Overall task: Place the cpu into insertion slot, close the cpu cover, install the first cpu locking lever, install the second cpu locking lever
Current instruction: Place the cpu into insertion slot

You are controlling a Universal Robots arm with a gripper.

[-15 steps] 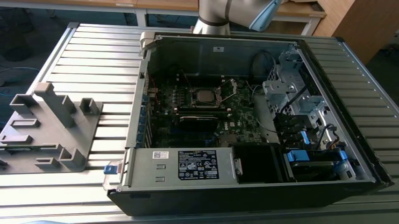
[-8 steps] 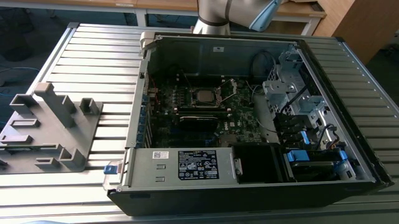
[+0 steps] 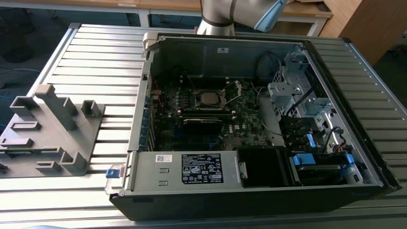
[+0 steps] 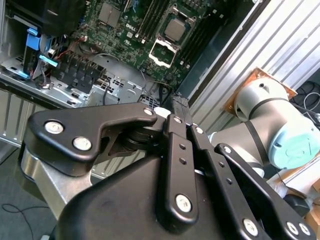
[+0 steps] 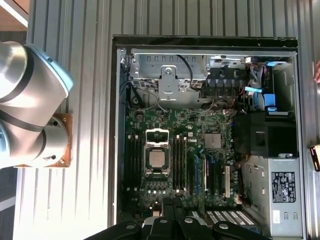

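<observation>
The cpu (image 5: 156, 159) lies flat in the insertion slot on the motherboard, its dull silver top showing in the exterior view (image 3: 208, 98) and the second wrist view (image 4: 175, 30). The cpu cover (image 5: 156, 135), a silvery frame with a square opening, stands swung open beside the socket (image 4: 164, 52). My gripper (image 5: 172, 204) hovers well above the open computer case, over the motherboard, roughly above the socket. Its black fingers (image 4: 176, 107) are pressed together with nothing between them.
The open computer case (image 3: 143, 95) lies on a slatted metal table (image 3: 95, 57). A power supply (image 3: 197, 168), drive bays (image 3: 305, 109) and cables crowd the board. A grey fixture (image 3: 45, 133) sits at the exterior view's left. The arm's base (image 5: 30, 110) stands beside the case.
</observation>
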